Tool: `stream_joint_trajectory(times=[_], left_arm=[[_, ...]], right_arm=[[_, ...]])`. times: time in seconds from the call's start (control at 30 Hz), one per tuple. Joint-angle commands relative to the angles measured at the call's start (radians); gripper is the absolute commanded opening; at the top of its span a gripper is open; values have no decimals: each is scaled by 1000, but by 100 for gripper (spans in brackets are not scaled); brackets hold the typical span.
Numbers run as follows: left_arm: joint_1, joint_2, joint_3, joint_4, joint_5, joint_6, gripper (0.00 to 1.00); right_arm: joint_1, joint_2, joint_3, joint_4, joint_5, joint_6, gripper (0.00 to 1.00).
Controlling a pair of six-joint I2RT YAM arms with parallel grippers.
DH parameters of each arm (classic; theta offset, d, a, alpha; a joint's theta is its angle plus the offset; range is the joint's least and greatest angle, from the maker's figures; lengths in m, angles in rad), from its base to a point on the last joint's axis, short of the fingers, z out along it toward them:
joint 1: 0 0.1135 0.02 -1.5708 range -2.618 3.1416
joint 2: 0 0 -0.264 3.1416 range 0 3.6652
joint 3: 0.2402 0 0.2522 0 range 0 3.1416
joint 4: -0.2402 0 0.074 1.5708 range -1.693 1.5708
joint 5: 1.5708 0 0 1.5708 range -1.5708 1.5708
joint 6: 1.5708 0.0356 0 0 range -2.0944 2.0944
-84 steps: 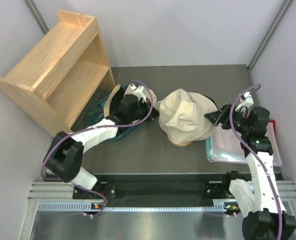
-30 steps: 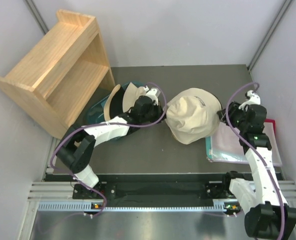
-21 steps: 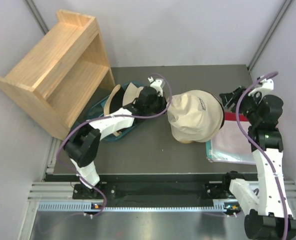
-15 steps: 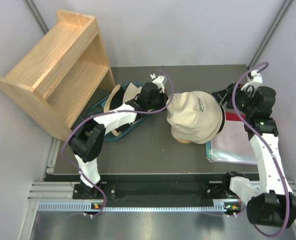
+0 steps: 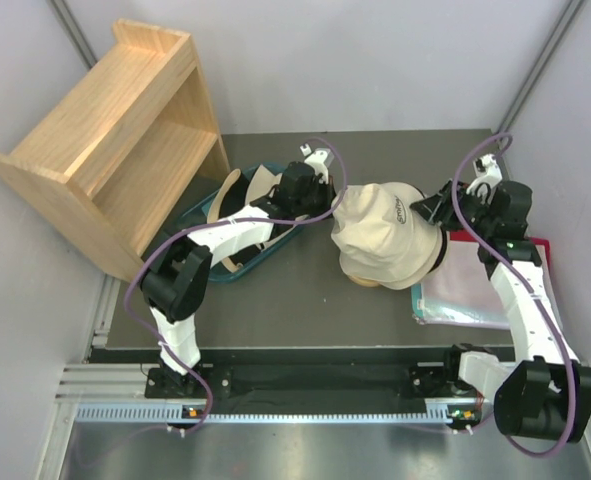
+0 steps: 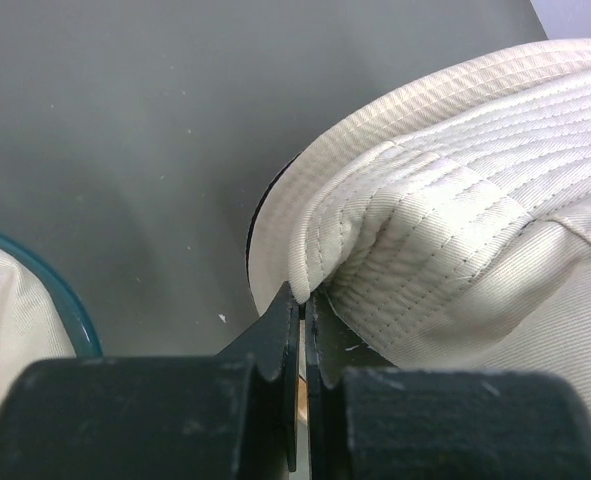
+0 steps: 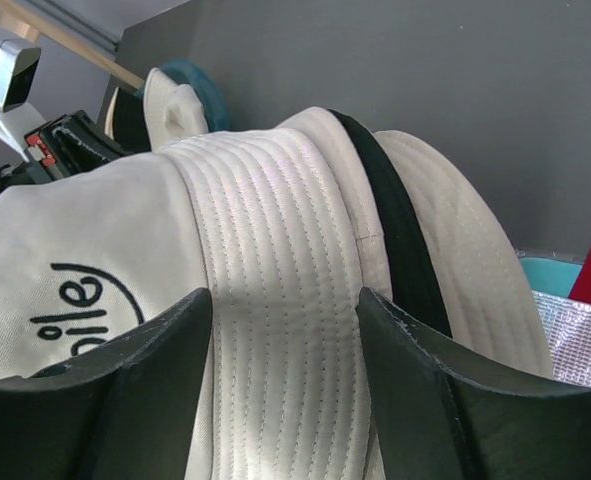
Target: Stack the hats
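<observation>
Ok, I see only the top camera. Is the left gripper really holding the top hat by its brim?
Observer: Yes. The left wrist camera shows the left gripper shut on the brim edge of the top hat.
Operator: And the right one?
Observer: The right gripper is open, and the brim lies between its fingers.
Operator: Anything under that hat?
Observer: A black edge and a second cream brim show beneath it.

Our left arm (image 5: 230,232): reached forward and rightward; left gripper (image 6: 302,300), fingers pressed almost together. Our right arm (image 5: 523,300): bent; right gripper (image 7: 283,300) pointing left, fingers partly open.
</observation>
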Motion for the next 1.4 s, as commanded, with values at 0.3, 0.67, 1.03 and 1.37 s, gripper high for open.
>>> stream_joint_trajectory(times=[0.3,0.67,1.03,1.37], left_arm=[[17,-6,30,49,-13,12,0],[16,-20,-13,73,-17,1,0],[17,-24,-108,126,-28,-27,0],[14,-66,-170,124,-53,-5,0]], right_arm=[[8,35,-26,48,-1,-24,62],[8,43,-31,19,127,-54,0],[16,46,-67,-46,468,-109,0],[100,-13,-135,-83,606,-95,0]])
